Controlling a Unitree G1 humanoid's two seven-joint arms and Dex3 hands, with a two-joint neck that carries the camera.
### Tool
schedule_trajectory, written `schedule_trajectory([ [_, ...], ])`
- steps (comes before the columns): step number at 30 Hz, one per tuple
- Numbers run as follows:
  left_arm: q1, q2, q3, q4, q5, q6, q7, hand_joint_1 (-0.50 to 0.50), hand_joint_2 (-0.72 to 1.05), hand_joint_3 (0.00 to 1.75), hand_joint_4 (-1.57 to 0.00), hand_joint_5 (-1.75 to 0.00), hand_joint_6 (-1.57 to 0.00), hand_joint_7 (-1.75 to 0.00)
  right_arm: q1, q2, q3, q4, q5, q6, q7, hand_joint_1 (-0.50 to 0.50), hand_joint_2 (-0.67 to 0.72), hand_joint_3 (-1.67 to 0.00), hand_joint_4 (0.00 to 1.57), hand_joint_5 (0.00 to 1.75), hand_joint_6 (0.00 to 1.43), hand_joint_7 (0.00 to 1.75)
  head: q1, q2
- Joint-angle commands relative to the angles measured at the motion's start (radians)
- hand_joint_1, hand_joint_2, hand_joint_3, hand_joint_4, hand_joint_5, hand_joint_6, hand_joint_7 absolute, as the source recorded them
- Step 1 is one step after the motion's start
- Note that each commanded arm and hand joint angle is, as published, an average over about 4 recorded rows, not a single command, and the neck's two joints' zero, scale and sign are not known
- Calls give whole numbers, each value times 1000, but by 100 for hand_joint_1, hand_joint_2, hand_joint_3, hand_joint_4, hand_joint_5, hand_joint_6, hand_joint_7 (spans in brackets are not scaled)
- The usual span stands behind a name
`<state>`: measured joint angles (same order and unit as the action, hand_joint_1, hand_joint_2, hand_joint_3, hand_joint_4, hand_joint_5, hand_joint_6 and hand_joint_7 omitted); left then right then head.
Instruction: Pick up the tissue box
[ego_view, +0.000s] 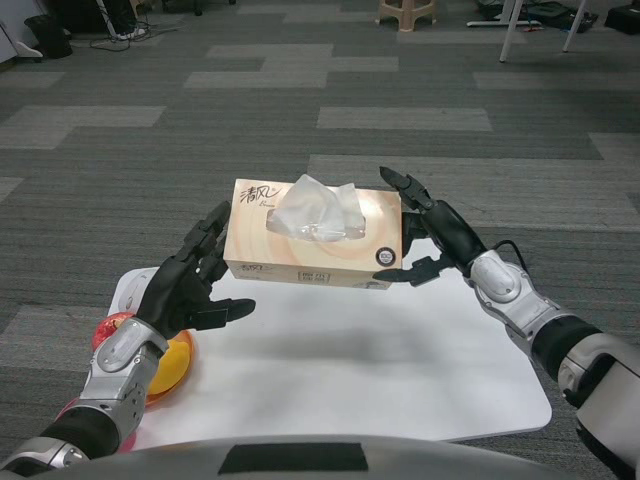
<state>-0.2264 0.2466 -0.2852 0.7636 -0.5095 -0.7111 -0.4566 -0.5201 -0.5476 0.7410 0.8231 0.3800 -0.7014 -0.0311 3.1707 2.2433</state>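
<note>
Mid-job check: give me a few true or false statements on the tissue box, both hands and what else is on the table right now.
1. The tissue box is held up off the table, with its shadow below it. True.
2. Only the left hand touches the box. False: the right hand presses on the opposite end, so the box is clamped between both.
3. A white tissue sticks up from the opening in the box's top. True.
4. The box lies upside down. False: its opening faces up.
5. A red and orange object sits at the table's right edge. False: it is at the left edge, under the left forearm.
</note>
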Motion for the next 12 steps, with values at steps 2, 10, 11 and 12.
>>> schedule_trajectory([
  [2, -4, -24, -32, -36, 31, -5, -57, 50, 96, 9, -19, 0, 0, 0, -55, 38, 8, -48, 3, -26, 5, -24, -43, -63, 40, 155, 0, 14, 0, 0],
  [10, -4, -24, -32, -36, 32, -5, -57, 50, 96, 9, -19, 0, 0, 0, -55, 38, 8, -50, 3, -26, 5, -21, -46, -63, 40, 155, 0, 14, 0, -2],
  [11, -4, -24, -32, -36, 32, -5, -57, 50, 96, 9, -19, 0, 0, 0, -55, 38, 8, -50, 3, -26, 5, -21, -46, -63, 40, 155, 0, 14, 0, -2],
  [12, -4, -24, -32, -36, 32, -5, -57, 50, 96, 9, -19, 0, 0, 0, -55, 38, 8, -50, 3, -26, 5, -21, -46, -63, 40, 155, 0, 14, 0, -2],
])
